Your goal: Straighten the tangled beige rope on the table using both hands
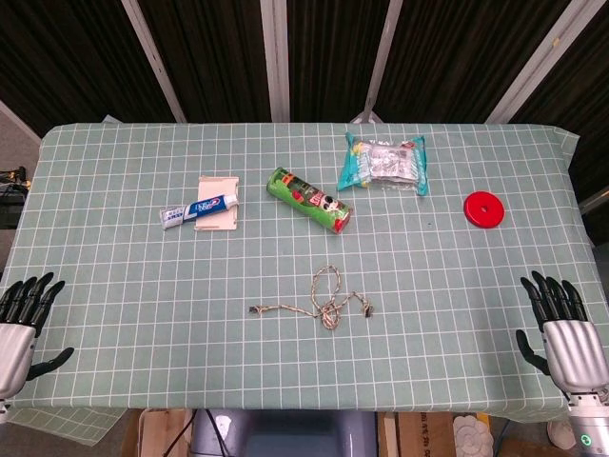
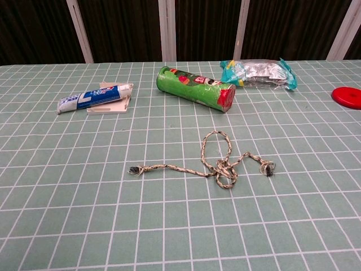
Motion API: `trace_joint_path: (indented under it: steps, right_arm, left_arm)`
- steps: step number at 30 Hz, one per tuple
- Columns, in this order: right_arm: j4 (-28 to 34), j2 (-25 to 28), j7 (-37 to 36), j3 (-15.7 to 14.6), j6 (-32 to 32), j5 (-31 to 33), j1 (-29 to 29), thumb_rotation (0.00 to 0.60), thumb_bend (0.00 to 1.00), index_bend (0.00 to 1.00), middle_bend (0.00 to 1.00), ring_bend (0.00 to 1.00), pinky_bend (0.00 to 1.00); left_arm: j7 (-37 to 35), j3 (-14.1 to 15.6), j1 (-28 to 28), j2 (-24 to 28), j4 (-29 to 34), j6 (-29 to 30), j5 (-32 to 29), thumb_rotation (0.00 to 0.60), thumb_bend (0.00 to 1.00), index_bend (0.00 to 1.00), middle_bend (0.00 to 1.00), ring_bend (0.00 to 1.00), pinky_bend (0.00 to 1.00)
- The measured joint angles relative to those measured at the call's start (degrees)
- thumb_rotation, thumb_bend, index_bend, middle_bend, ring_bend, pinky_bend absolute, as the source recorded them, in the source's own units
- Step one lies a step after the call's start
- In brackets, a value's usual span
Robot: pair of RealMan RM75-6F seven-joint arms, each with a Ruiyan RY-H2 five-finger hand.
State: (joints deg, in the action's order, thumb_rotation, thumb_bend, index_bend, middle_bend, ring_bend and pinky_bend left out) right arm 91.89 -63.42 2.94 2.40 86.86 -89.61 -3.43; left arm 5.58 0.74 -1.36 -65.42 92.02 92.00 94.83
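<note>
The beige rope (image 1: 324, 301) lies tangled near the middle of the green checked table, with a loop at the top and a knot low on its right side; in the chest view the rope (image 2: 217, 161) has one end at the left and one at the right. My left hand (image 1: 21, 324) hovers at the table's near left edge, fingers spread, holding nothing. My right hand (image 1: 561, 328) is at the near right edge, fingers also apart and empty. Both hands are far from the rope and do not show in the chest view.
Behind the rope lie a green snack can (image 1: 308, 200), a toothpaste tube (image 1: 198, 210) on a white card (image 1: 217, 203), a teal snack bag (image 1: 384, 163) and a red disc (image 1: 484, 209). The table's near edge (image 1: 285, 407) runs below the rope.
</note>
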Motion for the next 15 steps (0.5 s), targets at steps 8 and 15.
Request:
trace_joint_path:
  steps: [8,15]
  right_arm:
    - [0.5,0.0,-0.1,-0.1,-0.1,-0.4,-0.1,0.6,0.45,0.0,0.0,0.0,0.0]
    - [2.6,-0.8,-0.1,0.0,-1.7,-1.3,-1.6,0.6,0.45,0.03,0.0,0.0,0.0]
  left_arm:
    - [0.1,0.1,0.0,0.0,0.1,0.0,0.2,0.6,0.07,0.05,0.0,0.0,0.0]
    - [-0.1,0.1,0.0,0.0,0.0,0.2,0.5,0.6,0.07,0.05,0.0,0.0,0.0]
